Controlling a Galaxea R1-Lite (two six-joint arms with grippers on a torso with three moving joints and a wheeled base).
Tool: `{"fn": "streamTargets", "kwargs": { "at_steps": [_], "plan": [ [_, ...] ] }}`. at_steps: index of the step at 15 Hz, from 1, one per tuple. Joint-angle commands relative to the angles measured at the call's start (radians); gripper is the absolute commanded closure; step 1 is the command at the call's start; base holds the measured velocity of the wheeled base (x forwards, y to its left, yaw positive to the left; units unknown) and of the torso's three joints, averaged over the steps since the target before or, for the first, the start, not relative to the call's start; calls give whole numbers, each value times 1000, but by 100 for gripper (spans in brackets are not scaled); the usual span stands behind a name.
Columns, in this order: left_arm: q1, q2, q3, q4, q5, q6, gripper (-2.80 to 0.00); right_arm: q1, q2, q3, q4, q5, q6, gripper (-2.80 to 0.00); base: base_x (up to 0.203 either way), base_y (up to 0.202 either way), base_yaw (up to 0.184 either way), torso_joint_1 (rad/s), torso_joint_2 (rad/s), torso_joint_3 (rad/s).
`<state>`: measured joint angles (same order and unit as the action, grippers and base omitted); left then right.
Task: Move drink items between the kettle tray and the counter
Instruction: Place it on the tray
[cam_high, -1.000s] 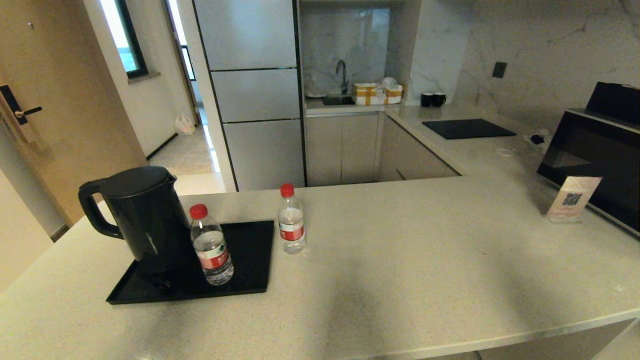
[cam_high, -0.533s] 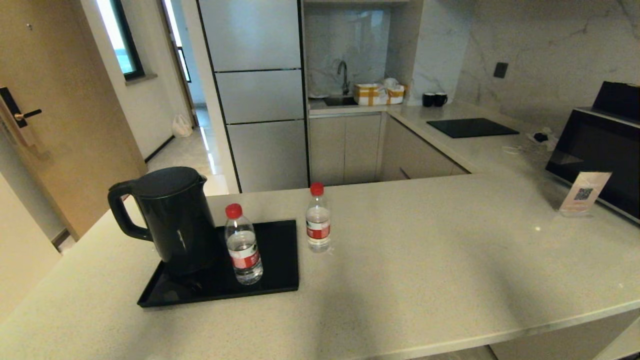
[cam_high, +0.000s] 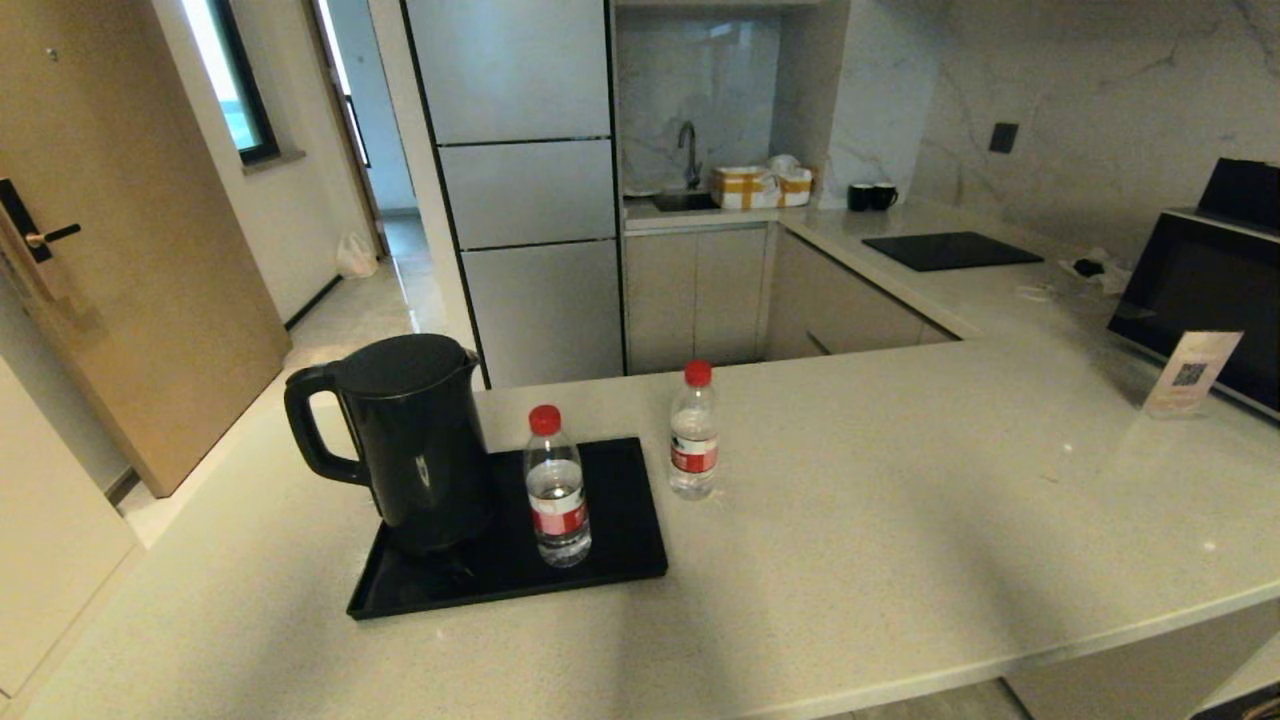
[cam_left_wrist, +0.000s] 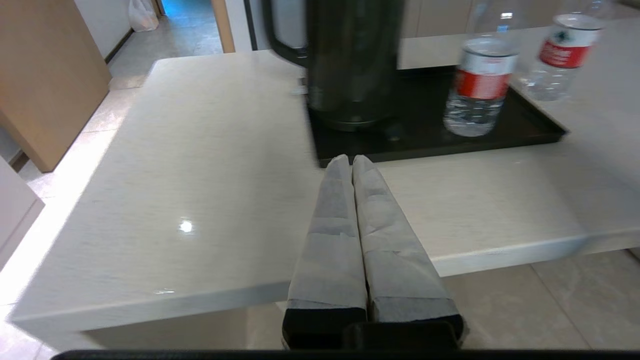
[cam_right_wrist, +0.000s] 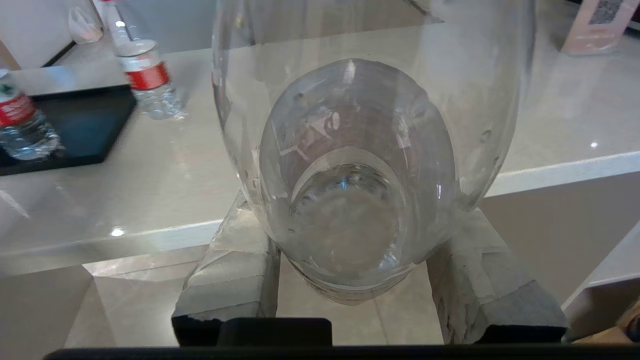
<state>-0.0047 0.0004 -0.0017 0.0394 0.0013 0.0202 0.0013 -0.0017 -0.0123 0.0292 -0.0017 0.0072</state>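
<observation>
One bottle (cam_high: 557, 497) stands upright on the tray (cam_high: 625, 540), beside the kettle (cam_high: 415, 440). A second bottle (cam_high: 693, 440) stands on the surface (cam_high: 900, 520) just off the tray's far right corner. The tray lies toward the surface's left end. A third bottle (cam_right_wrist: 360, 165) is clamped in the right end effector (cam_right_wrist: 350, 280), off the near edge. The left end effector (cam_left_wrist: 352, 167) has its fingers together, empty, near the tray's near edge.

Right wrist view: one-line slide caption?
Right gripper clamps a clear bottle short of the counter.
</observation>
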Motion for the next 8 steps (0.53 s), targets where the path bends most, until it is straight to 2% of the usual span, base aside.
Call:
{"fn": "streamTargets", "kwargs": {
  "at_steps": [1,8],
  "plan": [
    [0,0,0,-1,0,1,0,0,2,0,0,0,0,0,0,191,-13,2,2,-2],
    [0,-2,0,-3,2,-2,0,0,2,2,-2,0,0,0,0,181,-8,2,1,2]
  ]
}}
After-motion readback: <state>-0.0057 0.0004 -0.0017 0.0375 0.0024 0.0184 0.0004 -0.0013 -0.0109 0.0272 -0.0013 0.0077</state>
